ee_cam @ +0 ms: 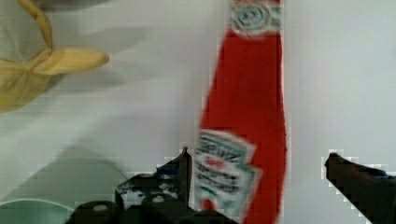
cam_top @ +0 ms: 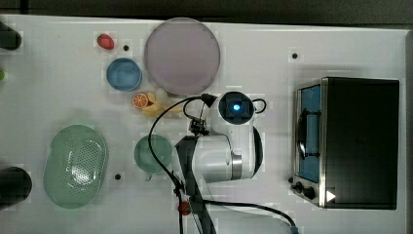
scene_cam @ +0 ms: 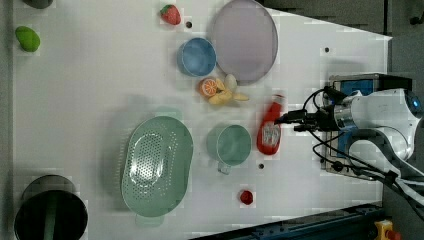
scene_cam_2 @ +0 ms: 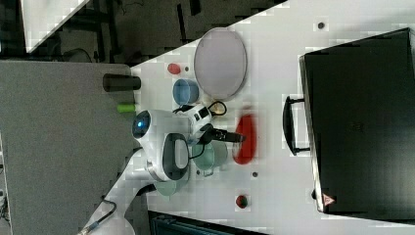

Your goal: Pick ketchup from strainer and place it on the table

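I see the ketchup in the air over the table beside the teal cup, toward the table's middle – out of the strainer, which sits empty nearer one end. My gripper hangs just over the label end, jaws spread wide to either side of the bottle and not touching it – I judge the bottle released, so the placing looks almost done
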